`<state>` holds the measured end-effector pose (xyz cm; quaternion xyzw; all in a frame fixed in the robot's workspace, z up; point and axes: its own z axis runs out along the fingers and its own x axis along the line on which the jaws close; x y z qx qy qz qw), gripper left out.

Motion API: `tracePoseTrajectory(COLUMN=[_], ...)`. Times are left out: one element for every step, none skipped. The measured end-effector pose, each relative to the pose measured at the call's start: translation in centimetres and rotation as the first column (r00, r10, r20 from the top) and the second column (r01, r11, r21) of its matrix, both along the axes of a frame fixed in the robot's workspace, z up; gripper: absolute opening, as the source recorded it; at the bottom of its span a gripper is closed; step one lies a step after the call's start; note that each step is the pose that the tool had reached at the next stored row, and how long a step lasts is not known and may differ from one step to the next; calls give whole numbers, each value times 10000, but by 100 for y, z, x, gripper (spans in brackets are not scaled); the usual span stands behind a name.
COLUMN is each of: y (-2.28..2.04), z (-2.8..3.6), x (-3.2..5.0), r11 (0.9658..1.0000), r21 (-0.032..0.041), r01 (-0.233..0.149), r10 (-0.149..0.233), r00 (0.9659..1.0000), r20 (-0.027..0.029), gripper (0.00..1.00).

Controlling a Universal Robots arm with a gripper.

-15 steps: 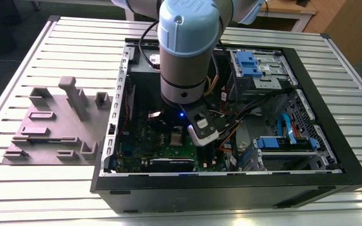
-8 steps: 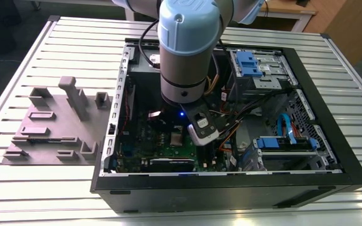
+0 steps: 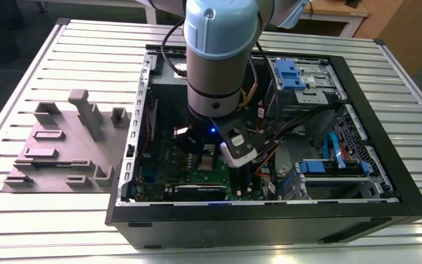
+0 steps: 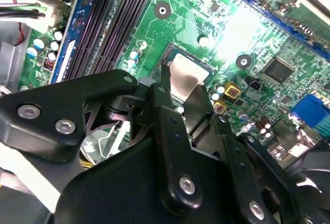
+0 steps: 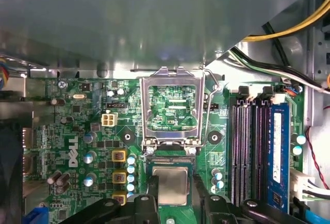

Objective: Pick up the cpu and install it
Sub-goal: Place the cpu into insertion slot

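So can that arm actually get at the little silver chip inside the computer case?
Probably yes. The computer case is open towards the arm, the socket frame is swung up clear, and the gripper is right at the cpu, nothing between them.

White logo lettering (image 5: 72,150) stands on the green motherboard (image 5: 62,118), beside yellow square components (image 5: 119,156); other print is too fine to read.
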<state>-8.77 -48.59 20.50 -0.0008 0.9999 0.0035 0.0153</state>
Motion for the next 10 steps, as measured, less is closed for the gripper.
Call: tracePoseTrajectory(y=[0,0,0,0,0,0,-1,0,0,0], z=[-2,-7,-14,-26,-36,-39,-40,-43,-44,-45], x=[0,0,0,0,0,-1,0,0,0,0], r11=[10000,9998,9997,9996,9996,9996,9998,9999,10000,10000], r21=[-1,0,1,1,0,-1,-4,-1,1,-1], r01=[-91,-187,-262,-278,-279,-273,-212,-112,-31,2], r10=[91,187,262,278,279,273,212,112,31,-2], r00=[10000,9998,9997,9996,9996,9996,9998,9999,10000,10000], r20=[-1,0,0,0,0,-1,-3,-1,-1,-1], gripper=[38,38,38,38,38,38,38,38,38,38])
